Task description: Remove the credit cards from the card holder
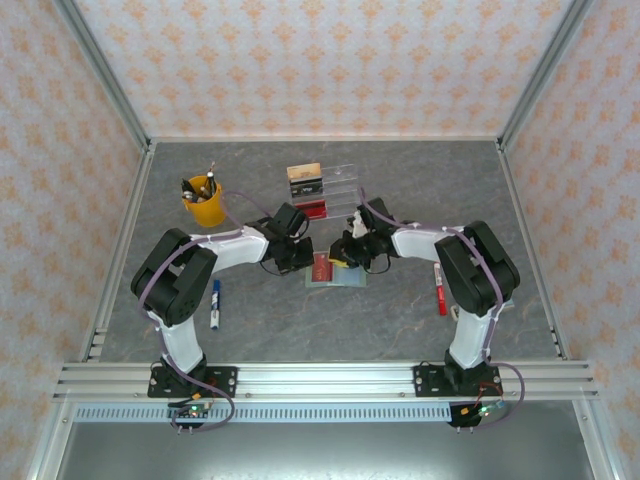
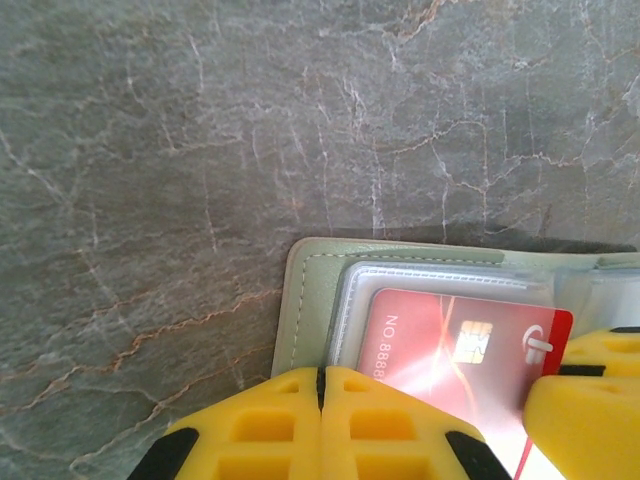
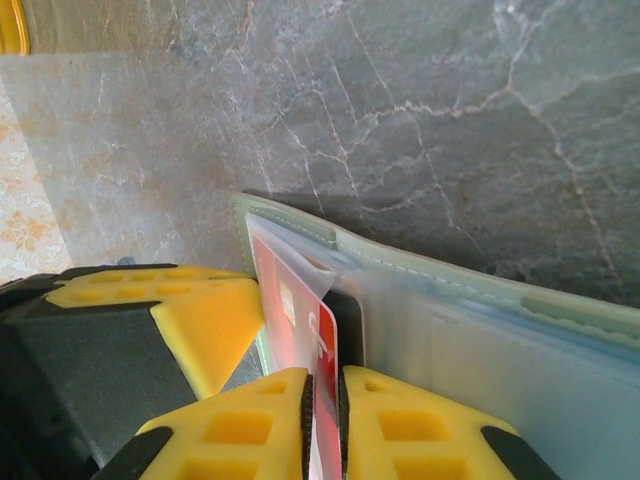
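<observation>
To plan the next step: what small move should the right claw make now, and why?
Probably close, then pull the red card straight out: the right claw has its edge between its fingers, and the shut left claw sits over the card holder.

The red card [image 2: 450, 345] is at 4 o'clock, partly behind the left gripper's fingers [image 2: 400, 405] in the left wrist view. The card holder [image 2: 305, 300] is cut off at 3 o'clock.

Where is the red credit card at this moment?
In the top view, the red card sits in the open card holder at the centre of the table, between the left gripper and the right gripper, which is closing on its edge.
</observation>
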